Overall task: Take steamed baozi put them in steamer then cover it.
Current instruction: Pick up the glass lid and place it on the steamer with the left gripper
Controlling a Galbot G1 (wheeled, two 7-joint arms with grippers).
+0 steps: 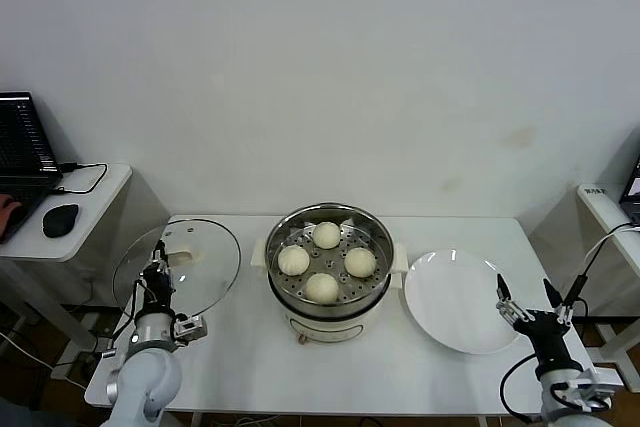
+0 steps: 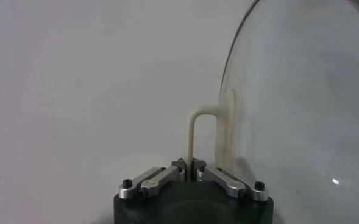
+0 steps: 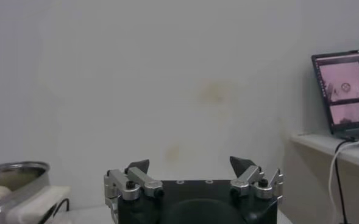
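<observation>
Over the counter's (image 1: pixel 250 367) left edge, the left gripper (image 1: pixel 158 265) has its jaws pinched tight on the cream handle (image 2: pixel 199 131) of the glass lid (image 1: pixel 180 265). From the left wrist view the thin handle loop runs straight down into the closed fingertips, with the lid's clear disc standing beside it. Seen from the head, the lid is tilted up above the counter's left end, just left of the steamer (image 1: pixel 325 262) and not touching it.

At the front right corner the right gripper (image 1: pixel 528 305) has its fingers (image 3: pixel 139 165) spread wide and holds nothing; it sits just beside the near right edge of the white plate (image 1: pixel 455 299). The plate lies on the counter to the right of the steamer, close to its side handle.

Four steamed baozi (image 1: pixel 325 260) sit on the perforated tray inside the uncovered steamer, arranged in a diamond: one at the back, one at the front, one on each side. The steamer stands mid-counter, between the two grippers, nearer the lid than the right gripper.

A laptop (image 1: pixel 22 147) and mouse (image 1: pixel 60 219) rest on a side desk to the far left.
</observation>
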